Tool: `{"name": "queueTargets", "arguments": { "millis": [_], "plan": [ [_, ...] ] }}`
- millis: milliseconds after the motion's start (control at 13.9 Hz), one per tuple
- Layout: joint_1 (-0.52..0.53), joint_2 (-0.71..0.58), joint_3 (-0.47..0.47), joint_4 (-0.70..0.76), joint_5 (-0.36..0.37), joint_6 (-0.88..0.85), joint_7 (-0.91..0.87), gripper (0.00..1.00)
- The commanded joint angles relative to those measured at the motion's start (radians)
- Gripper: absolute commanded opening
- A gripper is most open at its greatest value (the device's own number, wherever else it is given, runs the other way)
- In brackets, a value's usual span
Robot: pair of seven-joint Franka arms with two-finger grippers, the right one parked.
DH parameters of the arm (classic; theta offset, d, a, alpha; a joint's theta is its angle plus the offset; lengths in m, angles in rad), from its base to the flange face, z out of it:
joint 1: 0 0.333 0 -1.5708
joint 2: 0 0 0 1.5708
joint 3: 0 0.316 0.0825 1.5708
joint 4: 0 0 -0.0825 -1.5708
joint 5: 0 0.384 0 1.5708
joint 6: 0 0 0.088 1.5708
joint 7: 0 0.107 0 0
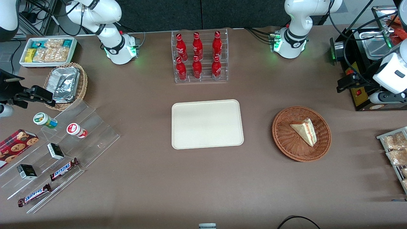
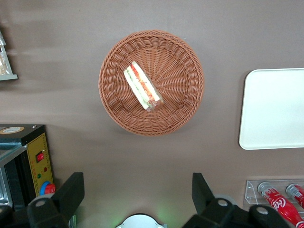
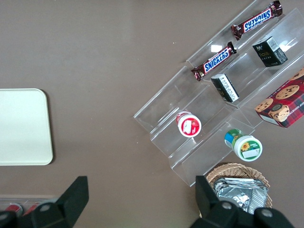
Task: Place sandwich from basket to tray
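Observation:
The sandwich (image 1: 305,130), a pale bread wedge with red, orange and green filling, lies in the reddish-brown wicker basket (image 1: 286,143). The cream tray (image 1: 206,124) sits bare at the table's middle, beside the basket toward the parked arm's end. My left gripper (image 1: 342,85) hovers above the table, farther from the front camera than the basket and toward the working arm's end. It is open and empty. The left wrist view shows the sandwich (image 2: 142,86) in the basket (image 2: 178,114), the tray's edge (image 2: 275,109) and the gripper (image 2: 137,190) well apart from the basket.
A black appliance (image 1: 359,63) stands close beside the gripper. A rack of red bottles (image 1: 199,57) stands farther back than the tray. Snack packets (image 1: 396,149) lie at the working arm's end. An acrylic stand of snacks (image 1: 54,149), a tan foil-packet basket (image 1: 68,86) and a white bin (image 1: 47,51) sit toward the parked arm's end.

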Motion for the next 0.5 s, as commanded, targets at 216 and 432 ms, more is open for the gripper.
{"name": "queueTargets", "arguments": {
  "millis": [216,432],
  "plan": [
    [0.001,-0.016,-0.002,-0.024,0.005,0.002,0.013,1.00],
    [0.003,-0.036,0.003,-0.143,-0.003,0.105,0.012,1.00]
  ]
}}
